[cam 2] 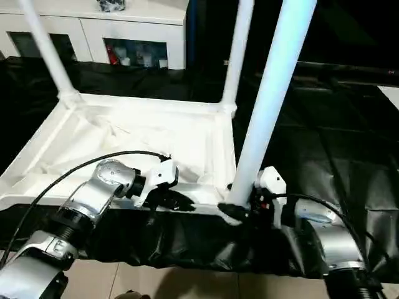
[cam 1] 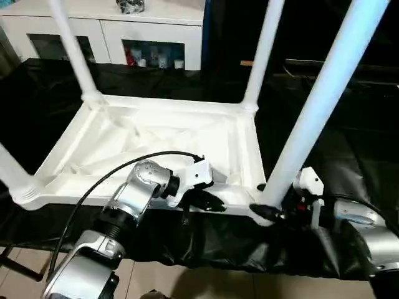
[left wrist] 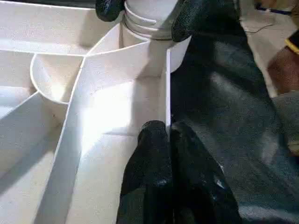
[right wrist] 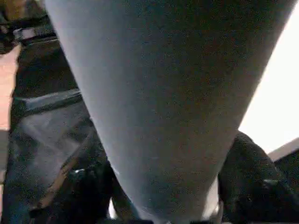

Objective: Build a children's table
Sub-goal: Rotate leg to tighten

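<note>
the upturned table top (cam 1: 156,143) has four legs standing in its corner sockets. the left gripper (left wrist: 167,135) pinches the top's near rim. the right gripper (cam 1: 269,213) clasps the base of the near-right leg (cam 1: 324,99).

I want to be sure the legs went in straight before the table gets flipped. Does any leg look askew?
No. The near right leg rises straight from its corner socket; the right gripper straddles its base. The far right leg looks just as upright.
</note>
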Controlling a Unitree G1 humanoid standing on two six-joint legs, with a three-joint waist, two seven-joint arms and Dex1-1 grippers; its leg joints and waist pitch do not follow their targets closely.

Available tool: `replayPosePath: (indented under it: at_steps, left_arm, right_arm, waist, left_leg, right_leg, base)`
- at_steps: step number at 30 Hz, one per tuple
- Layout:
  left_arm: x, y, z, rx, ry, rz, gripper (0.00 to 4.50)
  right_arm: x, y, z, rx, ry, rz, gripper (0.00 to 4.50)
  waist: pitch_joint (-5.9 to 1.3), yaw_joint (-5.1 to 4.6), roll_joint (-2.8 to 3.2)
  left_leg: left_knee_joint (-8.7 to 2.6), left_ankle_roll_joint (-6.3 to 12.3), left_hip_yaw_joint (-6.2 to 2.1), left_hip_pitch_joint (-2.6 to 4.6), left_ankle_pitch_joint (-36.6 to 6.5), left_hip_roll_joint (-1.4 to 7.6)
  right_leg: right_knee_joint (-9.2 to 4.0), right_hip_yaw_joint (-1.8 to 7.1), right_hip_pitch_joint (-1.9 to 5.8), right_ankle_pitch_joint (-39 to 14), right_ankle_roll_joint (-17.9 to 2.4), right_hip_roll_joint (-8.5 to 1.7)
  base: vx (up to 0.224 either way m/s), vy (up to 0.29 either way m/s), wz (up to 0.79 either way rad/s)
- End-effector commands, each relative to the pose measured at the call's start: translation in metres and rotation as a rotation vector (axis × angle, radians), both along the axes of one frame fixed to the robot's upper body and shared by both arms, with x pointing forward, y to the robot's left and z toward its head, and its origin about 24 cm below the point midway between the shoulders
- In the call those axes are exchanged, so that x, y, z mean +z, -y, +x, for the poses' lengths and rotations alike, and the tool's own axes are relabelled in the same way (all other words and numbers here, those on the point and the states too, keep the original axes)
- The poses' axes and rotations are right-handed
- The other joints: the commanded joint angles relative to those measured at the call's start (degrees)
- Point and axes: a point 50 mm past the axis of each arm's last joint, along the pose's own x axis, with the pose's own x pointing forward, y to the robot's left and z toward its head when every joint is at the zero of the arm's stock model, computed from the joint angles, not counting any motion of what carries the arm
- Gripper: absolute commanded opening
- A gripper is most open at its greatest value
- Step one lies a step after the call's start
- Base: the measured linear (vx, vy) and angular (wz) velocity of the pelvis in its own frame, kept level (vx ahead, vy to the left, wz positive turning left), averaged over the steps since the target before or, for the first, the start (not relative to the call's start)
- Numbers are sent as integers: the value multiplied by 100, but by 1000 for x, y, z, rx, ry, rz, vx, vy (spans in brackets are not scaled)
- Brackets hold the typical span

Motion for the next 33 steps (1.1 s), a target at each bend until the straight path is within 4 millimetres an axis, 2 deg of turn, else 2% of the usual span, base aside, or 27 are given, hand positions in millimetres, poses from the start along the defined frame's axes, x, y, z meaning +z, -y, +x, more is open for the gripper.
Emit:
replayPosePath:
  at_steps: [1,6,7,12,14,16,17,18,19,21,23,26,28,30,31,33]
  left_arm:
    - [7,17,1,-49,24,-40,0]
    - [7,15,3,-26,33,-37,0]
    - [6,15,4,-17,38,-37,0]
    - [5,20,5,39,50,-65,0]
    - [5,25,5,72,57,-80,0]
    - [4,32,5,114,68,-93,0]
    - [4,32,5,114,68,-93,0]
    - [2,39,5,157,75,-97,0]
    - [1,45,4,184,81,-94,0]
    - [-1,54,1,196,83,-94,0]
    - [-1,57,0,192,81,-96,0]
    - [-3,72,-5,219,89,-97,0]
    - [-2,80,-7,221,96,-96,0]
    - [-2,82,-8,217,95,-102,0]
    - [-1,82,-9,218,93,-104,0]
    - [-1,80,-8,217,94,-107,0]
  right_arm:
    - [1,-31,-7,207,-16,28,265]
    - [0,-36,-8,227,-13,35,257]
    - [0,-37,-8,219,-11,42,257]
    - [-7,-44,-11,164,-33,98,257]
    - [-10,-47,-6,74,-24,121,257]
    - [-18,-49,4,-84,-14,108,257]
    - [-18,-49,4,-84,-14,108,257]
    - [-25,-51,15,-230,-13,90,257]
    - [-28,-52,21,-310,-14,86,256]
    - [-32,-57,29,-425,-38,102,256]
    - [-33,-61,33,-467,-43,113,256]
    - [-34,-80,41,-549,-48,108,256]
    - [-32,-95,44,-558,-23,87,256]
    - [-30,-100,44,-531,8,85,256]
    - [-29,-102,43,-518,17,88,291]
    - [-30,-98,43,-524,12,95,326]
  waist:
    - [-251,-2,-118]
    - [-256,11,-119]
    - [-255,11,-136]
    - [-240,12,-124]
    - [-237,8,-120]
    - [-225,-49,-103]
    - [-214,-59,-101]
    - [-224,-64,-110]
    - [-197,-128,-93]
    - [-197,-189,-109]
    - [-206,-204,-101]
    - [-201,-197,-106]
    - [-199,-218,-112]
    - [-206,-213,-107]
    - [-204,-214,-116]
    - [-204,-212,-108]
  left_leg:
    - [-346,468,-152,85,-1114,382]
    - [-322,581,-142,79,-940,375]
    - [-320,581,-140,80,-967,375]
    - [-341,500,-148,91,-1109,380]
    - [-353,458,-155,96,-1161,386]
    - [-395,299,-172,100,-1309,381]
    - [-407,236,-178,112,-1437,378]
    - [-409,182,-186,116,-1490,377]
    - [-455,8,-213,120,-1719,384]
    - [-470,-116,-228,135,-1900,381]
    - [-465,-90,-218,138,-1893,377]
    - [-455,-11,-201,132,-1801,358]
    - [-473,-47,-207,114,-1753,360]
    - [-464,-46,-201,134,-1767,362]
    - [-458,-2,-198,128,-1776,359]
    - [-459,36,-195,119,-1750,357]
  right_leg:
    - [-441,209,149,-560,-1430,-381]
    - [-411,199,154,-306,-1502,-380]
    - [-419,199,154,-372,-1494,-383]
    - [-453,206,136,-712,-1426,-391]
    - [-461,210,131,-817,-1403,-397]
    - [-482,211,103,-1057,-1370,-405]
    - [-511,208,93,-1251,-1348,-412]
    - [-521,209,110,-1370,-1306,-416]
    - [-549,205,83,-1715,-1234,-419]
    - [-569,212,69,-1911,-1157,-418]
    - [-576,231,66,-1778,-1123,-404]
    - [-577,243,65,-1576,-1104,-396]
    - [-572,238,70,-1549,-1071,-388]
    - [-575,243,63,-1502,-1052,-385]
    - [-571,251,68,-1437,-1060,-382]
    - [-572,250,71,-1395,-1052,-378]
  base:
    - [0,0,0]
    - [0,0,0]
    - [0,0,0]
    - [0,0,0]
    - [0,0,0]
    - [0,0,0]
    - [0,0,0]
    - [0,0,0]
    - [0,0,0]
    - [0,0,0]
    - [0,0,0]
    - [0,0,0]
    - [0,0,0]
    - [0,0,0]
    - [0,0,0]
    - [0,0,0]
